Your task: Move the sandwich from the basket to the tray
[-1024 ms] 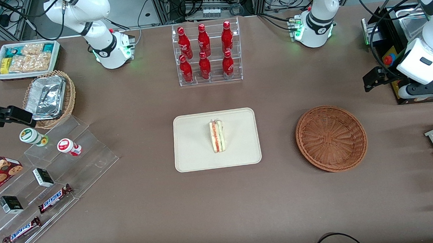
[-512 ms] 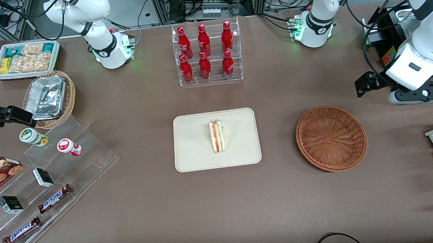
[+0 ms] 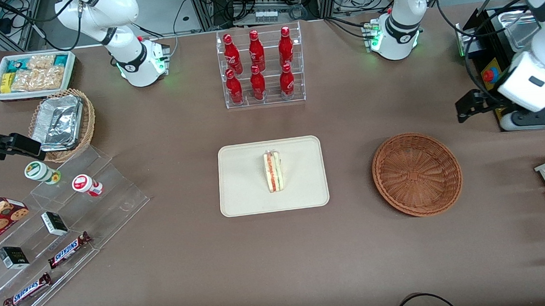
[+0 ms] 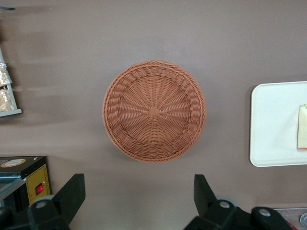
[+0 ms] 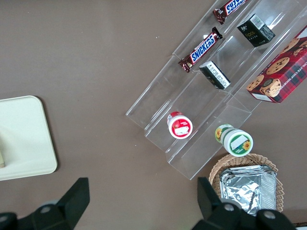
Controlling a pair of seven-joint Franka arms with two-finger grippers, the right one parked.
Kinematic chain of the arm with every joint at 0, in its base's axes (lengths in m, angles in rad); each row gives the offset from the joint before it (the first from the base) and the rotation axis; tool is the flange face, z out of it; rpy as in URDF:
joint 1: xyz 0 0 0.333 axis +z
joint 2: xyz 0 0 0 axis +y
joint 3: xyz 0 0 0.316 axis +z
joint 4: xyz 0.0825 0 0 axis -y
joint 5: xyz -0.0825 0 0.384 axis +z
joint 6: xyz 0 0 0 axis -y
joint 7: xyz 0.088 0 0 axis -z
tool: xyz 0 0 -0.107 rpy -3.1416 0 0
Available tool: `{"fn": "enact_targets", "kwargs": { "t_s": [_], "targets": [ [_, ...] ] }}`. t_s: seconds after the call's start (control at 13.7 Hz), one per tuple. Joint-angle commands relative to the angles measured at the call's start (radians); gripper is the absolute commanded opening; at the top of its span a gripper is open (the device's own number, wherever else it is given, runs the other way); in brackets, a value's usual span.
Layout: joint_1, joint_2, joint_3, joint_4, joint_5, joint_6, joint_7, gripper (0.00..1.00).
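I see the sandwich (image 3: 273,171) lying on the tray (image 3: 242,193) near its middle, standing on one cut face with the red-orange and green filling edge up. The basket (image 3: 417,174) sits empty on the bench (image 3: 357,262), well apart from the tray toward the working arm's end. My gripper (image 4: 139,194) hangs high above the bench, just farther from the front camera than the basket, with its jaws spread wide and holding nothing.

By my reading the transfer is not yet done. Were I to take the wedge, I would treat it as light and soft: bread that crushes under a hard squeeze, with clear wrap that may slide against the pads. I would close gently across the two flat bread faces, low on the thick end, not across the filling edge or the thin tip.
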Motion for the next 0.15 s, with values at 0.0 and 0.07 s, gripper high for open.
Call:
{"fn": "enact_targets", "kwargs": {
  "t_s": [0.0, 0.07],
  "targets": [
    [-0.005, -0.002, 0.021, 0.020, 0.005, -0.031, 0.056, 1.00],
    [-0.005, -0.002, 0.021, 0.021, 0.005, -0.044, 0.061, 1.00]
  ]
}}
